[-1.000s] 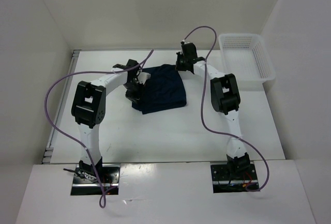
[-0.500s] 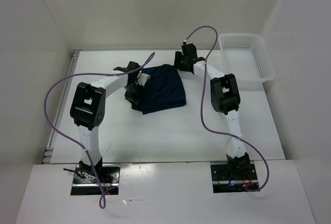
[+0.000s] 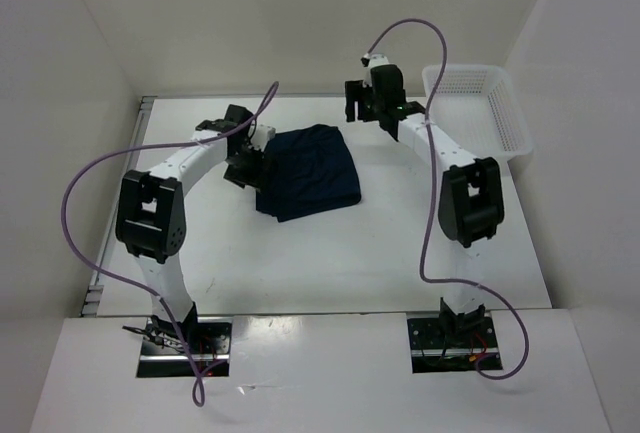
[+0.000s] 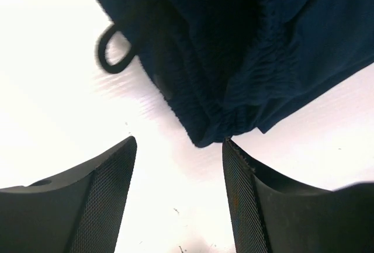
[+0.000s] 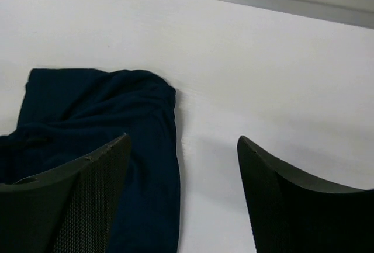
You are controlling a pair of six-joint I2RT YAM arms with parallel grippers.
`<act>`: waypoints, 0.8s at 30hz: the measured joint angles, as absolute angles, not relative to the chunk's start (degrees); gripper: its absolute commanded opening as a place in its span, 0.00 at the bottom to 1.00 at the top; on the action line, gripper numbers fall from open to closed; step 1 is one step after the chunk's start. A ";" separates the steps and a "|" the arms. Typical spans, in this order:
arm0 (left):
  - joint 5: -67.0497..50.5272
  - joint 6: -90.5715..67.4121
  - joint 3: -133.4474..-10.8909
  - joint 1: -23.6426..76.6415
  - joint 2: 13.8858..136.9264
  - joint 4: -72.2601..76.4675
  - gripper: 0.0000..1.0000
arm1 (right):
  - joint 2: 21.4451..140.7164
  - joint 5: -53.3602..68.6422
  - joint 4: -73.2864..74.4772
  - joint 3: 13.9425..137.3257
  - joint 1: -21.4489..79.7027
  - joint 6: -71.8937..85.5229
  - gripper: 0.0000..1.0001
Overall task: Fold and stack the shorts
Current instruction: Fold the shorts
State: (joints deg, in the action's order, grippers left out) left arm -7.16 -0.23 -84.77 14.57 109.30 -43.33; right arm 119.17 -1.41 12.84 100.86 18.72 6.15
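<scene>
One folded navy shorts (image 3: 309,171) bundle

Dark navy soft cloth shorts (image 3: 312,168) on a smooth white table (image 3: 300,253).
The shorts are seen to be matt and faintly fuzzy, puckered along the waistband, with a smooth dark cord loop (image 4: 114,48). The table top is rendered with a dull sheen. The black inner pads (image 4: 105,194) of the left gripper (image 4: 178,145) and the right gripper (image 5: 182,142) are finely cross-hatched and matt. The white plastic mesh basket (image 3: 475,113) is perforated.
</scene>
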 measured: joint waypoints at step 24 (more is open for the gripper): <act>-4.78 -0.21 -84.29 0.16 101.08 -38.74 0.79 | 104.49 -0.64 10.41 64.03 28.58 -4.58 0.23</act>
